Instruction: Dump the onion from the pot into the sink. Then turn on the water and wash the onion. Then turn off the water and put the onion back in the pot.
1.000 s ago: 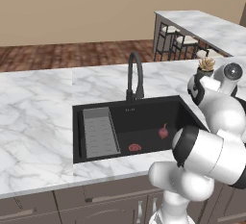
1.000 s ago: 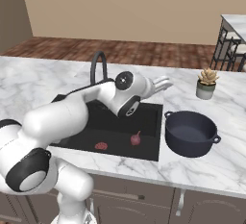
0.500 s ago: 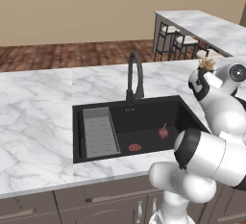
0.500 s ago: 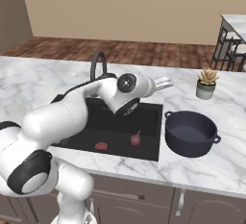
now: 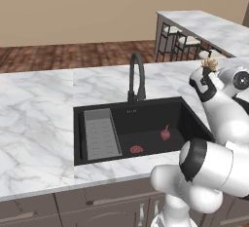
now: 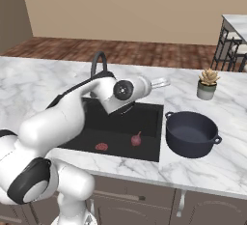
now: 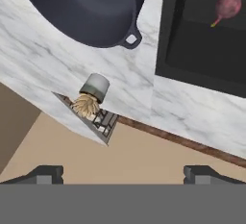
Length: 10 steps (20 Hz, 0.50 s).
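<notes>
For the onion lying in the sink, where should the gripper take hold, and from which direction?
Probably from straight above, closing across the round body of the onion, not its thin pointed tip. It lies on the bare floor of the sink beside a small wrinkled red object, so the walls hinder a side approach. The gripper is open.

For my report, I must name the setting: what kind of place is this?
Most likely a home kitchen, computer-rendered. A black sink with a gooseneck faucet is set into a marble counter, a dark pot stands beside it, and cabinet drawers run below.
</notes>
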Available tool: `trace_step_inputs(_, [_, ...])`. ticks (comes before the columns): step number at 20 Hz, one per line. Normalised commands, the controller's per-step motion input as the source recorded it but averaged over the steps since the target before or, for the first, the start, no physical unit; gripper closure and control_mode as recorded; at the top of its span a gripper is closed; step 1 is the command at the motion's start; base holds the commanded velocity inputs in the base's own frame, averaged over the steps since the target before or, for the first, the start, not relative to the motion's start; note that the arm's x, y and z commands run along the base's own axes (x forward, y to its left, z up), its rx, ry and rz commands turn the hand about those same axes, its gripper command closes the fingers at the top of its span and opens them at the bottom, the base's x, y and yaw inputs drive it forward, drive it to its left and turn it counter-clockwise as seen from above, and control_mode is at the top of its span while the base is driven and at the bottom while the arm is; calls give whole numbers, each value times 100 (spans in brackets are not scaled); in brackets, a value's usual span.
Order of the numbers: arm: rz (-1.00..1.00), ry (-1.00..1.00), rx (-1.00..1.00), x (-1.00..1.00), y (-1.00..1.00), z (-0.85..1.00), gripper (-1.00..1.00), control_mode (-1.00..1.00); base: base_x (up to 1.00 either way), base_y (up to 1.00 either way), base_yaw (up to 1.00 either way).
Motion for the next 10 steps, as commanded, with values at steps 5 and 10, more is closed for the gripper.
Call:
trace_step_inputs(5, [0,-8,0,0,35,0,-100,-100,0,0,0])
trace_step_inputs(10, [0,-1,1,8,27,3,-100,-100,0,0,0])
